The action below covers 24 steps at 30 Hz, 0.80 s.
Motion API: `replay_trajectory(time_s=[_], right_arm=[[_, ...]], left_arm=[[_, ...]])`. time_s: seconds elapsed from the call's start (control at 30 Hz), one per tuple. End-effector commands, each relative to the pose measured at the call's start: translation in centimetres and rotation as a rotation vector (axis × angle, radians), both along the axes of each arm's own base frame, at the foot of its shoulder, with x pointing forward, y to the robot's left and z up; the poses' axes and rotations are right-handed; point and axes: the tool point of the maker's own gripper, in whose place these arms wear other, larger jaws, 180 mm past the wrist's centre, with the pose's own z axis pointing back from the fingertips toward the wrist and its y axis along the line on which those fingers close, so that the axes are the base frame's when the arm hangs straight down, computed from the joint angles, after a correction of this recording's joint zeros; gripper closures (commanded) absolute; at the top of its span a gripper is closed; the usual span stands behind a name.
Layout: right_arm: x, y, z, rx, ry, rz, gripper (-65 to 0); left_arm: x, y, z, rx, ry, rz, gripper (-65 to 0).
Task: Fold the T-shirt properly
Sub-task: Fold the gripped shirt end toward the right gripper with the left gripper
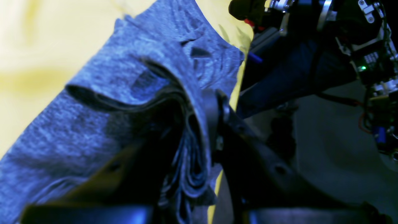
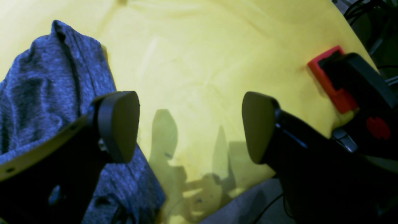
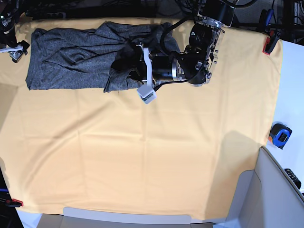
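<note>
The dark-grey T-shirt [image 3: 66, 57] lies rumpled along the far left of the yellow-orange table cloth [image 3: 156, 156]. My left gripper [image 3: 126, 57] reaches in from the right and is shut on a bunched fold at the shirt's right end. In the left wrist view the gathered layers of the T-shirt [image 1: 140, 62] sit pinched in my left gripper [image 1: 189, 124]. My right gripper [image 2: 189, 124] stands open over bare cloth, with nothing between its fingers. An edge of the T-shirt [image 2: 37, 77] lies just beside and under its left finger [image 2: 118, 124]. In the base view this gripper [image 3: 13, 47] sits at the far left edge.
A red clamp [image 2: 331, 81] holds the cloth's edge close to my right gripper; another red clamp [image 3: 268, 45] is at the far right corner. A blue and black tape measure [image 3: 280, 135] lies off the cloth at the right. Cables run behind the table's far edge.
</note>
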Motion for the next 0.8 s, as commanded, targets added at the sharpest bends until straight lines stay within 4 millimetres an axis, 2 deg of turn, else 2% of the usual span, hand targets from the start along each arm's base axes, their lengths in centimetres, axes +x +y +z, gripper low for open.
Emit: replay_trajectory(time_s=[0.0, 0.1, 0.17, 0.33, 0.4, 0.57, 0.67, 0.73, 0.77], right_arm=[[0.6, -0.6, 1.2, -0.038, -0.026, 0.010, -50.4], [0.6, -0.6, 1.2, -0.038, -0.026, 0.010, -50.4], [0.6, -0.5, 1.2, -0.037, -0.026, 0.012, -50.4], [1.1, 0.2, 0.8, -0.027, -0.024, 0.036, -50.4], [1.1, 0.3, 0.7, -0.025, -0.023, 0.036, -50.4], [1.2, 0.3, 0.7, -0.024, -0.026, 0.036, -50.4], [1.0, 0.0, -0.1, -0.005, -0.013, 0.020, -50.4], [0.6, -0.2, -1.0, 0.012, 0.003, 0.005, -50.4], [0.8, -0.3, -1.2, 0.019, 0.000, 0.000, -50.4]], left_arm=[[0.6, -0.4, 1.6, -0.055, -0.034, 0.008, 0.0], [0.6, -0.4, 1.6, -0.053, -0.034, 0.008, -0.6], [0.5, -0.4, 1.5, -0.049, -0.030, 0.003, -4.5], [0.5, -0.3, 1.6, -0.053, -0.029, 0.008, -28.0], [0.5, -0.3, 1.5, -0.052, -0.028, 0.005, -32.7], [0.4, -0.1, 1.4, -0.043, -0.027, 0.000, -33.6], [0.3, 0.1, 1.5, -0.029, -0.037, -0.008, -33.3], [1.7, 1.4, 2.8, -0.034, -0.086, 0.046, -30.1], [2.6, 3.0, 3.2, -0.019, -0.114, 0.088, -27.7]])
